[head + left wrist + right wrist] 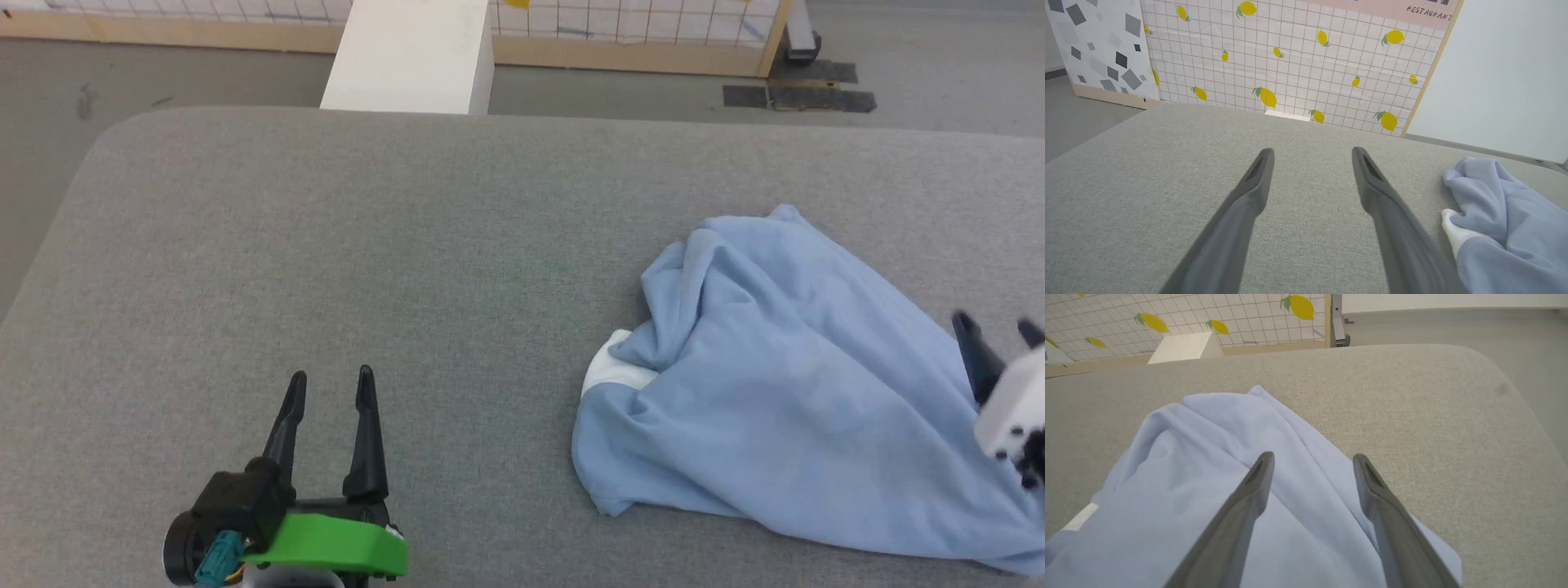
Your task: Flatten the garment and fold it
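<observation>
lying crumpled, one garment (784,384); two empty, wide-spread grippers: left gripper (331,376), right gripper (997,324)

Grey woven padded surface (408,245) is stretching wide across the head view, its far-left corner curving round. Light blue garment (784,392) is lying bunched directly on it, toward the right side and well back from the far edge. Cloth is rising in soft ridges at its far end and settling flatter nearer the robot. White lining (611,371) is peeking out at the heap's left side, resting on the grey fabric.
</observation>
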You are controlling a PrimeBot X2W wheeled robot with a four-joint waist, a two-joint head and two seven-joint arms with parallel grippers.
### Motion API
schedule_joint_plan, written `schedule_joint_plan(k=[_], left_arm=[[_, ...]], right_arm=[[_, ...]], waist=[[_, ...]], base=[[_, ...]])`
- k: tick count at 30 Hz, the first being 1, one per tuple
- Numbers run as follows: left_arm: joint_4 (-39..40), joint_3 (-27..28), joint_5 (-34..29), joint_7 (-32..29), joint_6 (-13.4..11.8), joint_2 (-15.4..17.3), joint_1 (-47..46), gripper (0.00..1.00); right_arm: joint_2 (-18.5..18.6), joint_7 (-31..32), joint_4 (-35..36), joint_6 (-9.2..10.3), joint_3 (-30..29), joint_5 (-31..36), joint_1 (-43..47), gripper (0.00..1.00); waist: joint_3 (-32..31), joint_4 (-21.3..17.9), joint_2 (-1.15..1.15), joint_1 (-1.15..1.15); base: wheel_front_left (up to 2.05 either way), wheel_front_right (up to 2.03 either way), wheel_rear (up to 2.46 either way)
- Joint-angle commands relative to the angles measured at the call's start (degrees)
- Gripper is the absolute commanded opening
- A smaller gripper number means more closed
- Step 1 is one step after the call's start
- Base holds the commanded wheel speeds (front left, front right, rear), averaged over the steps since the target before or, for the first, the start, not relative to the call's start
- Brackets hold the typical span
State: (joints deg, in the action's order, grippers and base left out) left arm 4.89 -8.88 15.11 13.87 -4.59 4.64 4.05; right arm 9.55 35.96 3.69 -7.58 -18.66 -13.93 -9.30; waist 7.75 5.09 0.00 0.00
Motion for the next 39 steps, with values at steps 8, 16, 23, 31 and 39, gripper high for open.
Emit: schedule_joint_plan(k=[8, 16, 23, 31, 39], left_arm=[[0.5, -1.2, -0.1, 0.7, 0.5, -0.2, -3.1, 1.00], [0.3, -2.8, -0.5, 1.0, 0.5, -0.9, -6.3, 1.00], [0.4, -2.9, -1.2, 1.1, 0.5, -1.1, -7.5, 1.00], [-0.4, -2.0, -1.7, 1.1, 0.9, -0.6, -6.5, 1.00], [0.7, -1.9, -1.9, 1.1, 1.2, -0.7, -6.9, 1.00]], right_arm=[[4.1, 4.6, -4.1, 0.09, 7.8, 0.2, -12.0, 1.00], [7.8, 5.9, -16.0, 0.09, 9.8, 3.6, -17.8, 1.00], [9.9, 9.3, -23.7, 0.09, 11.5, 3.5, -16.6, 1.00], [13.0, 6.0, -21.4, 0.09, 15.4, 2.0, -18.4, 0.00], [20.6, 2.7, -16.2, 0.09, 21.9, 0.7, -30.1, 0.00]], waist=[[6.6, 3.7, 0.00, 0.00], [11.6, 6.9, 0.00, 0.00], [12.4, 7.9, 0.00, 0.00], [9.4, 6.7, 0.00, 0.00], [11.0, 8.1, 0.00, 0.00]], base=[[0.00, 0.00, 0.00], [0.00, 0.00, 0.00], [0.00, 0.00, 0.00], [0.00, 0.00, 0.00], [0.00, 0.00, 0.00]])
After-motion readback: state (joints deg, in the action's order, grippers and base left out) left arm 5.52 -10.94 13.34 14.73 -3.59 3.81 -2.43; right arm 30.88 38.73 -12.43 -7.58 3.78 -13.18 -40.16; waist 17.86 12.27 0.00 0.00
